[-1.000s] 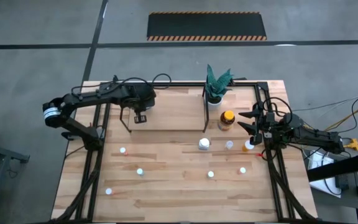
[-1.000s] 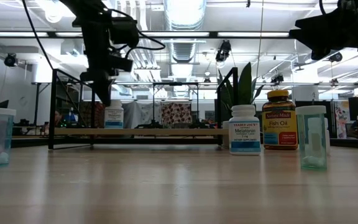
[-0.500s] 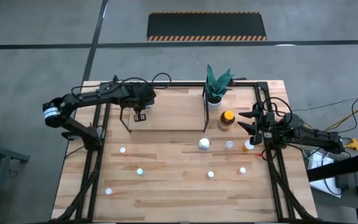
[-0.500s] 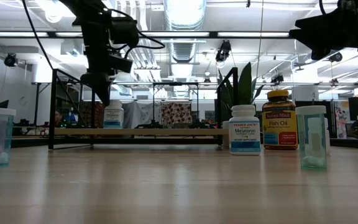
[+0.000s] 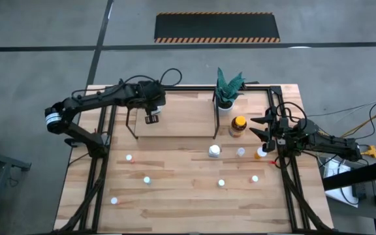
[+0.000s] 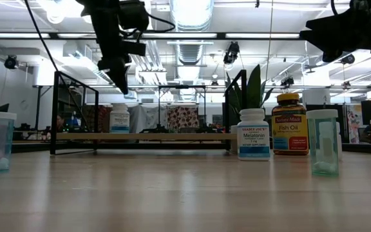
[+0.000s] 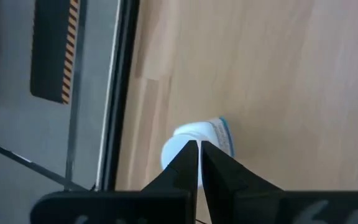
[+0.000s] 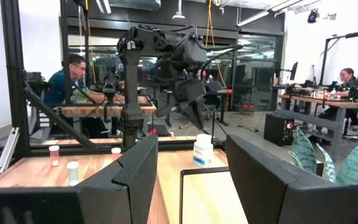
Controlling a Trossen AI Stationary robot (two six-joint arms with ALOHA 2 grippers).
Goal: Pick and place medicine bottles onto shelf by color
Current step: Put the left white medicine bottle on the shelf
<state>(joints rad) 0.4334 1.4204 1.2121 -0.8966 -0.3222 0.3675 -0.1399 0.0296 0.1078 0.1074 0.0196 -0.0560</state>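
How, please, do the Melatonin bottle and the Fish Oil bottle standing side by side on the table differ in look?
The Melatonin bottle is white with a white cap; the Fish Oil bottle is amber with a yellow cap. The Melatonin bottle is shorter and slimmer, while the Fish Oil bottle stands taller and broader. In the high view, the Fish Oil bottle sits closer to the plant. Both stand upright on the table, untouched by either pincer.

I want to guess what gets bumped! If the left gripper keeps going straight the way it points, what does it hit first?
Probably the white-capped bottle standing on the shelf. The left gripper, shut and empty, points right at it in the left wrist view, though the gap between them is hard to judge.
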